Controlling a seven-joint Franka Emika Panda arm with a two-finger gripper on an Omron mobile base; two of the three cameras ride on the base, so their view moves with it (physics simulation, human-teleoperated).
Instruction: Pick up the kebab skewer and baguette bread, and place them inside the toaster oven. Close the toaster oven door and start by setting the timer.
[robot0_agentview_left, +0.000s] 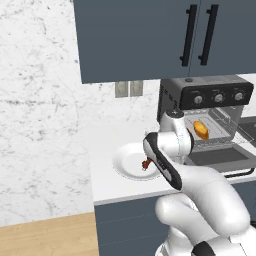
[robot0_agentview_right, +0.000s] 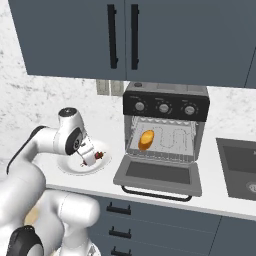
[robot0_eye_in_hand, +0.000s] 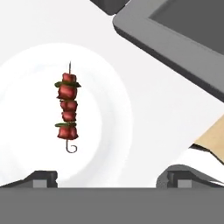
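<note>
1. Hovering our wide-open, empty two-finger gripper over the round white plate.
2. We're seeing the reddish-brown meat kebab skewer lying left of centre, its long axis crossing the jaw line.
3. Golden-orange baguette bread is sitting inside the dark grey toaster oven.

Kebab skewer on plate; baguette bread in toaster oven.

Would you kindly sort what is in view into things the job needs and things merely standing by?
Needed:
kebab skewer
baguette bread
toaster oven
toaster oven door
pincer, open

Standing by:
white plate
sink
wall cabinets
</note>
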